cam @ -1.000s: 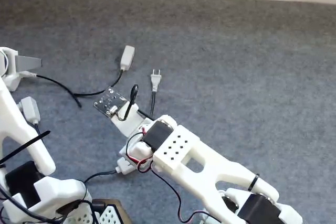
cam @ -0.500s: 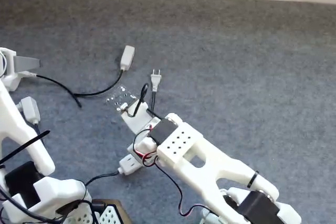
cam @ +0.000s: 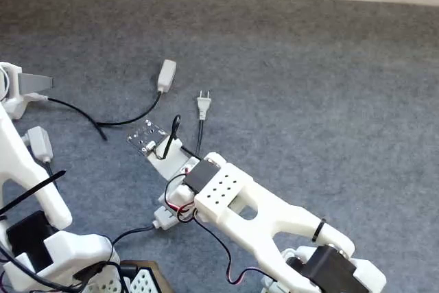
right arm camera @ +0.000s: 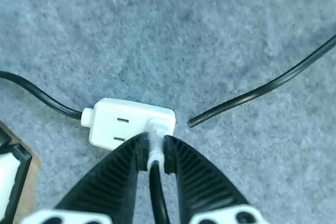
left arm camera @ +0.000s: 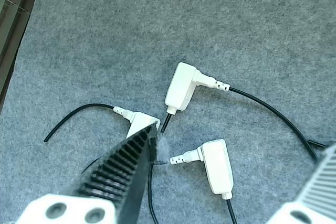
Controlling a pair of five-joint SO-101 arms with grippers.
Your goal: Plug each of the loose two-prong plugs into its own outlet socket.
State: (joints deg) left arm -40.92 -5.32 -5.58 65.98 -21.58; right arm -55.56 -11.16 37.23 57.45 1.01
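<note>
White two-prong plug on a black cord is clamped between the black ribbed fingers of the right gripper. Its nose meets the white plastic outlet socket block just past the fingertips; seating depth cannot be told. Left gripper fingers stand wide apart over grey carpet, with white socket blocks that already have plugs in them lying just ahead of them.

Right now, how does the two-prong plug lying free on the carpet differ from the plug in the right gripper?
The free plug lies alone on the carpet, untouched; the held plug is clamped in the right gripper. The free plug's two prongs are bare and visible; the held plug's prongs cannot be seen, its tip against the white socket. Both are white with black cords.
</note>
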